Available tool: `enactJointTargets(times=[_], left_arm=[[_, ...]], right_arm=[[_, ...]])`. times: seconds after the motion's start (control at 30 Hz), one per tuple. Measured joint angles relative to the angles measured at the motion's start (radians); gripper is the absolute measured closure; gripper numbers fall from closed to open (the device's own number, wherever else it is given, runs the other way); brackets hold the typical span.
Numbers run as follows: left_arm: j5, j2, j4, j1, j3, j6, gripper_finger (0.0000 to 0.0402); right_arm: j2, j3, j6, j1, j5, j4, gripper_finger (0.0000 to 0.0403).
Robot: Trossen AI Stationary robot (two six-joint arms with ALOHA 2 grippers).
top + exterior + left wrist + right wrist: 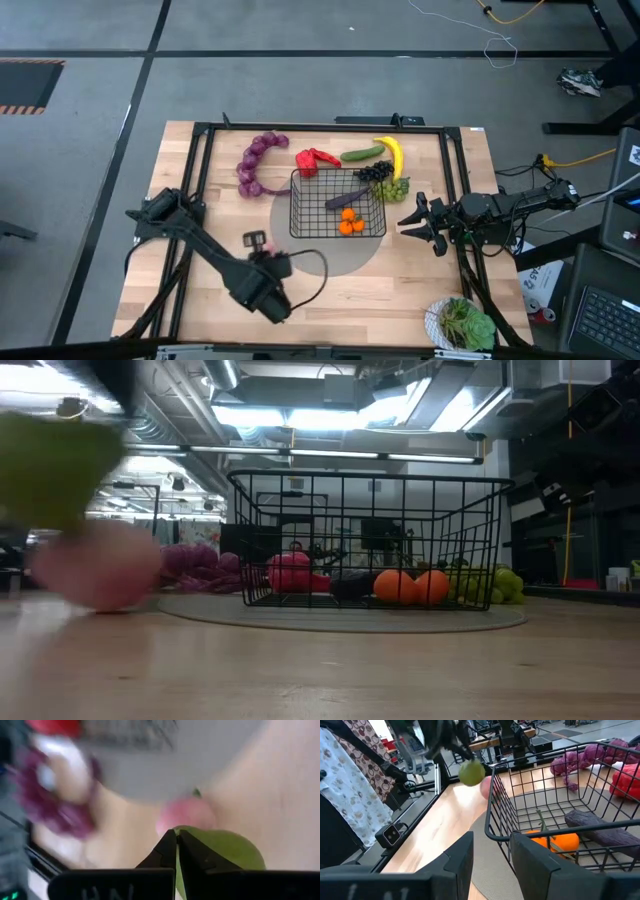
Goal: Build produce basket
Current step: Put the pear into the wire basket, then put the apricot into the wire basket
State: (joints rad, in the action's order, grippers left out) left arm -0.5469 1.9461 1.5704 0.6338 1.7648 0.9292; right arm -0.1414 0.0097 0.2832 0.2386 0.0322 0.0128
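Left wrist view: my left gripper [177, 836] is pinched shut at the stem end of the green pear [225, 852], which hangs just under my fingertips, with the peach [187, 815] beside it. The basket [337, 203] lies ahead and toward the table's middle, so the left arm is the carrier. My right gripper [491, 851] waits narrowly parted and empty just outside the basket's near wall.

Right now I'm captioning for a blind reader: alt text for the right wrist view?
A black wire basket holds oranges and an eggplant. Beyond its corner, the left gripper grips a green pear above the table.
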Motion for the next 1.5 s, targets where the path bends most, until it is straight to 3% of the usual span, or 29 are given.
enactJointTargets(times=[0.2,0.4,0.57,0.73,1.0,1.1,1.3,1.5], left_arm=[[-0.322,0.0,0.0,-0.055,0.174,-0.103,0.0401],[-0.641,0.0,-0.01,-0.125,0.268,-0.128,0.0401],[-0.755,0.0,-0.016,-0.211,0.279,-0.128,0.0401],[-0.714,0.001,-0.085,-0.327,0.279,-0.128,0.0401],[-0.535,0.001,-0.273,-0.498,0.279,-0.128,0.039],[-0.415,0.001,-0.298,-0.546,0.279,-0.127,0.0383],[-0.22,0.001,-0.328,-0.589,0.277,-0.122,0.038],[-0.187,0.002,-0.362,-0.571,0.258,-0.129,0.0375]], right_arm=[[-0.001,0.0,0.0,0.0,0.0,0.0,0.0272],[-0.001,0.0,0.0,0.0,0.0,0.0,0.0272],[-0.001,0.0,0.0,0.0,0.0,0.0,0.0272],[-0.001,0.0,-0.003,0.0,0.0,0.0,0.0272],[-0.001,0.0,-0.002,0.0,-0.001,0.0,0.0272],[-0.001,0.0,-0.001,0.0,-0.001,0.0,0.0272],[-0.001,0.0,-0.003,0.0,-0.001,0.0,0.0272],[-0.001,0.0,-0.003,0.0,-0.001,0.0,0.0272]])
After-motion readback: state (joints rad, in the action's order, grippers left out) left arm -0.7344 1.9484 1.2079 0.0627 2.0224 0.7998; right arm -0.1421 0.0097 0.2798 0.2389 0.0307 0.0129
